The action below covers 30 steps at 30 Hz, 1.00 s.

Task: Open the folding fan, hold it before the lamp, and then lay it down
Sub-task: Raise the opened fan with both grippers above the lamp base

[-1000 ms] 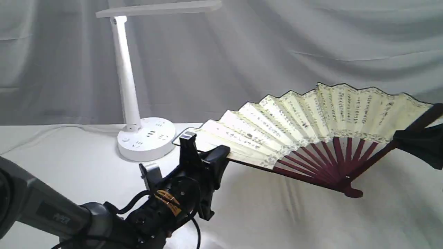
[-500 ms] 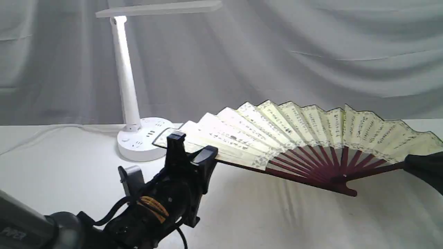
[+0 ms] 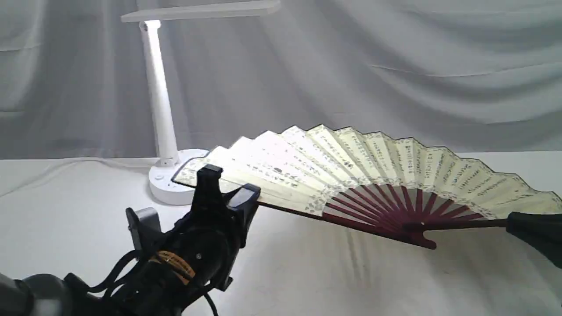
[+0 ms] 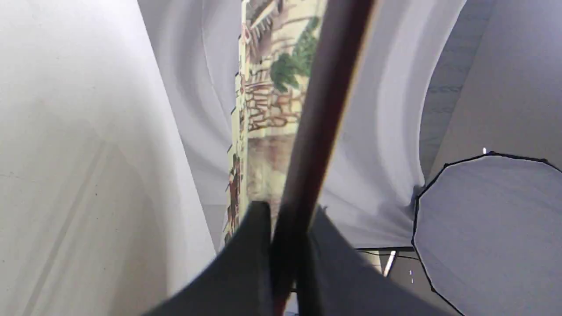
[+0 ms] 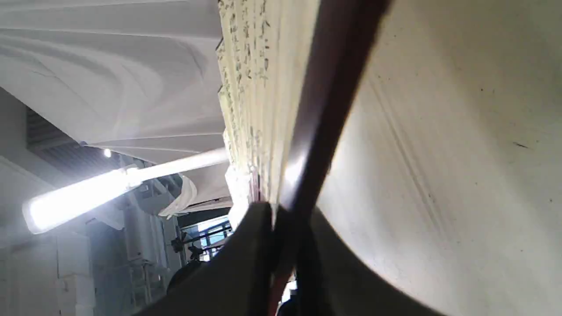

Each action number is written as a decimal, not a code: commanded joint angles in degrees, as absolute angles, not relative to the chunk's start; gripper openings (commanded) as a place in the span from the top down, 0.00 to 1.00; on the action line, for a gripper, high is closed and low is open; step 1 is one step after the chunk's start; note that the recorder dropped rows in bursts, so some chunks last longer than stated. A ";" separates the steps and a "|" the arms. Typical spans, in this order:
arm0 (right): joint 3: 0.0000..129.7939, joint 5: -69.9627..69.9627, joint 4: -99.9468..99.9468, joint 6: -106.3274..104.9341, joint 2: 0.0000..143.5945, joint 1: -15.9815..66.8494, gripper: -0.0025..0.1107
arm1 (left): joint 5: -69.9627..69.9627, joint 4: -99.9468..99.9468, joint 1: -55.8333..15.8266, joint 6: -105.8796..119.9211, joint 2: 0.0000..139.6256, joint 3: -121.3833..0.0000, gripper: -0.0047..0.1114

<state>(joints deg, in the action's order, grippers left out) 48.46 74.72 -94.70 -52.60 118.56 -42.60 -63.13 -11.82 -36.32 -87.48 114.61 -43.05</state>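
Note:
The folding fan [image 3: 373,158] is spread wide, cream pleats with black calligraphy above dark maroon ribs. It hangs low and nearly flat over the white tablecloth. My left gripper [image 3: 228,191] is shut on its left guard rib, next to the lamp's round base. The fan's left tip overlaps that base in the exterior view. My right gripper [image 3: 511,221] is shut on the right guard rib at the frame's edge. The lamp [image 3: 160,101] stands at the back left, its bar head lit. The wrist views show each rib [image 4: 320,109] [image 5: 325,109] clamped between dark fingers.
A white cloth [image 3: 88,206] covers the table, with grey drapes [image 3: 395,66] behind it. The lamp's cord [image 3: 66,163] runs off to the left along the table's back. A softbox [image 4: 491,228] shows in the left wrist view.
The fan has shifted left, tilting from a slope toward flat. The left gripper rose and the right one sank, both still clamped on the guard ribs. The lamp has not moved.

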 commanded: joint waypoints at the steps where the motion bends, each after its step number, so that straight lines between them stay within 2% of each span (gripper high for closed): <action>1: 48.51 69.96 -98.75 -55.63 118.23 -43.89 0.98 | -69.96 -25.11 -34.91 -89.48 112.75 -42.81 0.96; 15: 50.15 69.96 -99.95 -55.63 118.23 -36.09 0.98 | -69.96 -31.23 -34.49 -89.81 112.11 -42.81 0.96; 30: 51.86 69.96 -99.95 -55.63 113.47 -35.32 0.98 | -69.96 -33.30 -33.11 -90.36 111.21 -42.70 0.96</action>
